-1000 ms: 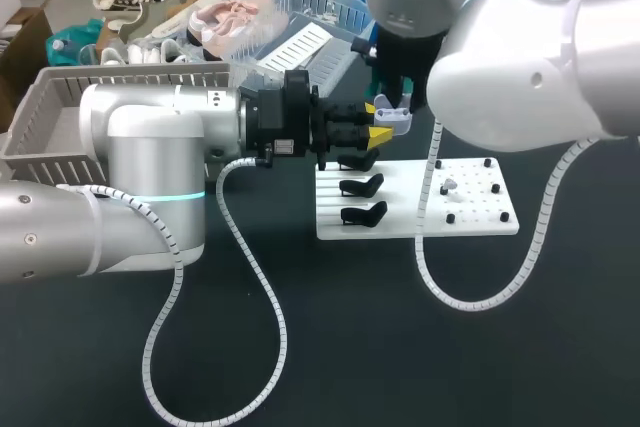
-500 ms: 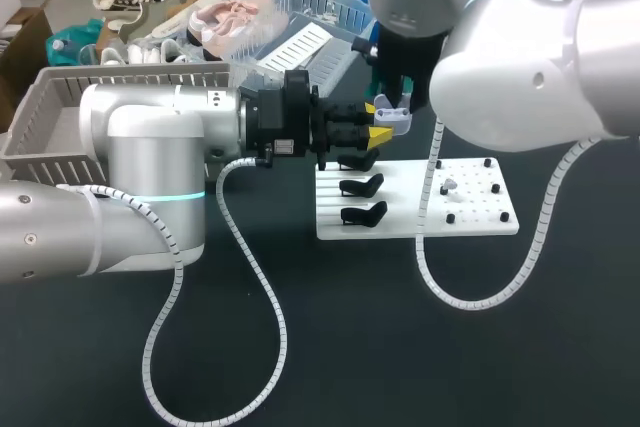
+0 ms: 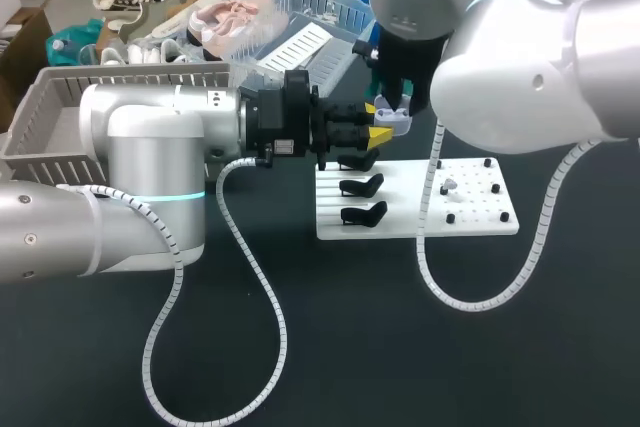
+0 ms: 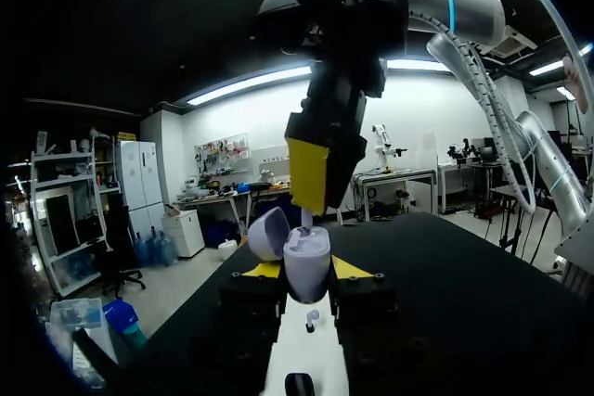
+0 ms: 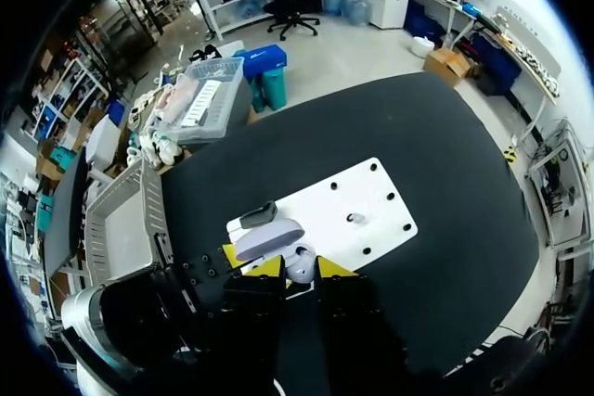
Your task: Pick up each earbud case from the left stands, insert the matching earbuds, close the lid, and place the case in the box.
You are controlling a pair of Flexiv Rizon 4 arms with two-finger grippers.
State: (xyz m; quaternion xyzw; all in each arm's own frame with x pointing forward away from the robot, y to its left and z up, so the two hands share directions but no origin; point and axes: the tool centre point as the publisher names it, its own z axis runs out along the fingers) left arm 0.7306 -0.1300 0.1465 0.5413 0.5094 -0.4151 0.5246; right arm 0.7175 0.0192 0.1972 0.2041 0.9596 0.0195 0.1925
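Hanging over the white board's point(image 3: 470, 219) far end, the open earbud case point(image 4: 306, 261) is pinched by the left gripper point(image 3: 378, 135); above, the right gripper point(image 5: 297, 268) pinches an earbud point(image 4: 306, 221) at its mouth; insertion, I'd judge; next: seat it, release.
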